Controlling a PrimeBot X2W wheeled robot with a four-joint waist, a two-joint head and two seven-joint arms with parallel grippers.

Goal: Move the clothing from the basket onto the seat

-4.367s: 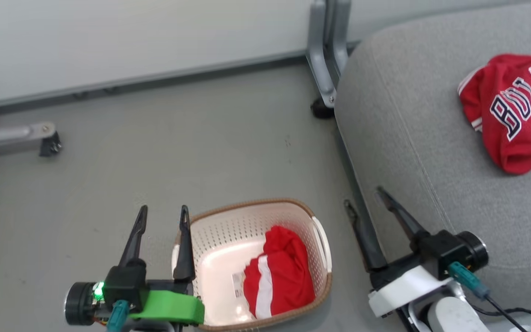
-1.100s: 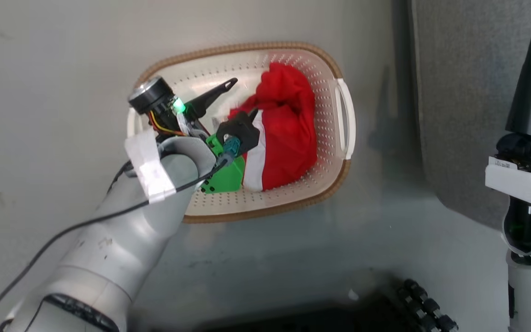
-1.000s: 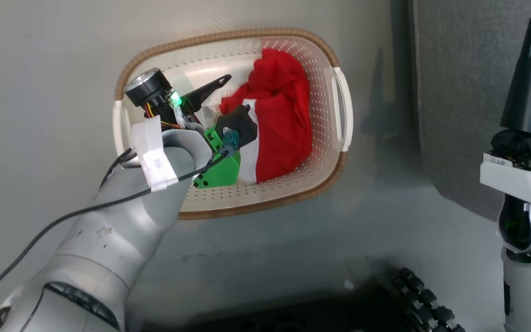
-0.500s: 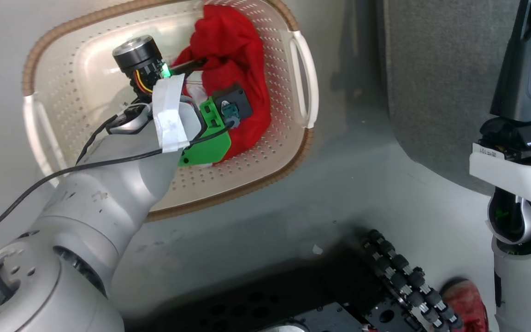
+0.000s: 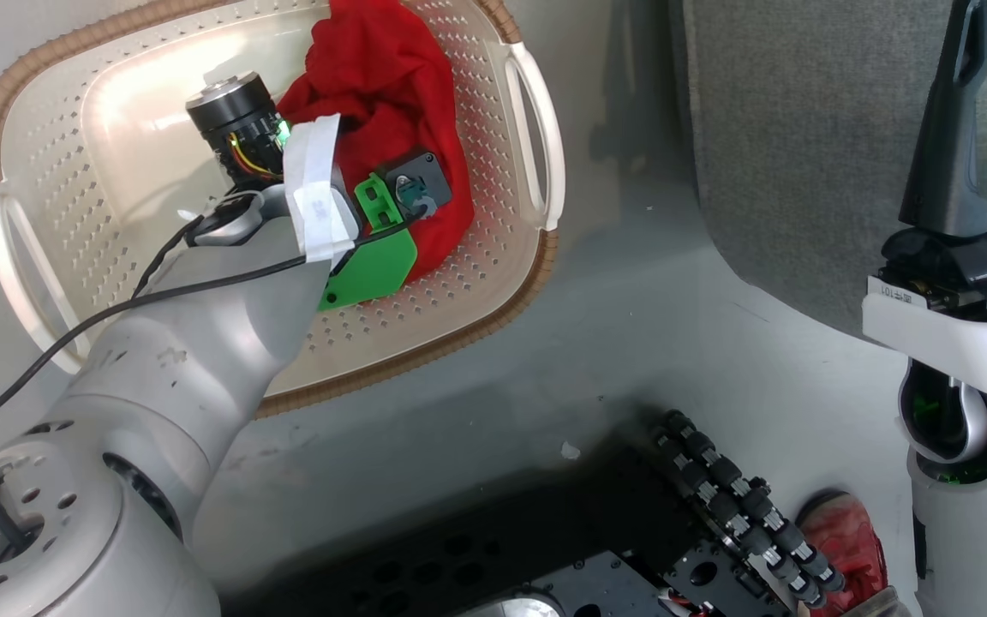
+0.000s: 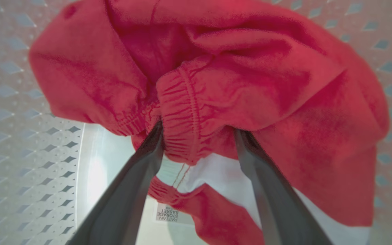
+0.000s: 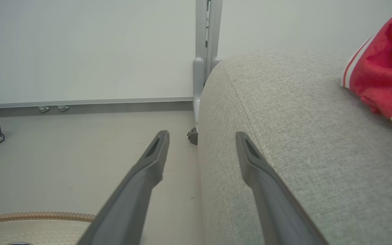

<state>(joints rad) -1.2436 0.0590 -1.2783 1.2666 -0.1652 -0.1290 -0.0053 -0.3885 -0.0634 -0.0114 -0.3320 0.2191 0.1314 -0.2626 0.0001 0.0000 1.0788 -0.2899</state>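
Note:
The cream perforated basket (image 5: 425, 351) with a brown rim stands on the floor at the upper left of the head view. Red clothing (image 5: 382, 77) with a white stripe lies bunched in its right half. My left gripper (image 6: 198, 131) reaches down into the basket, open, with its two fingers either side of a gathered elastic waistband fold (image 6: 179, 112). From the head, my left wrist (image 5: 322, 206) hides those fingers. My right gripper (image 7: 201, 136) is open and holds nothing, at the edge of the grey seat (image 7: 284, 136). A red jersey (image 7: 383, 64) with white trim lies on that seat.
The grey seat (image 5: 802, 128) rises right of the basket, across a narrow strip of floor. My black base with a roller wheel (image 5: 742, 506) lies at the bottom. A grey metal post (image 7: 204, 51) with a caster stands against the wall behind the seat corner.
The head camera has tilted further down, so the basket has slid to the upper left. My left gripper has pushed deeper onto the red clothing, jaws still apart. The right gripper has moved down and sideways, still open.

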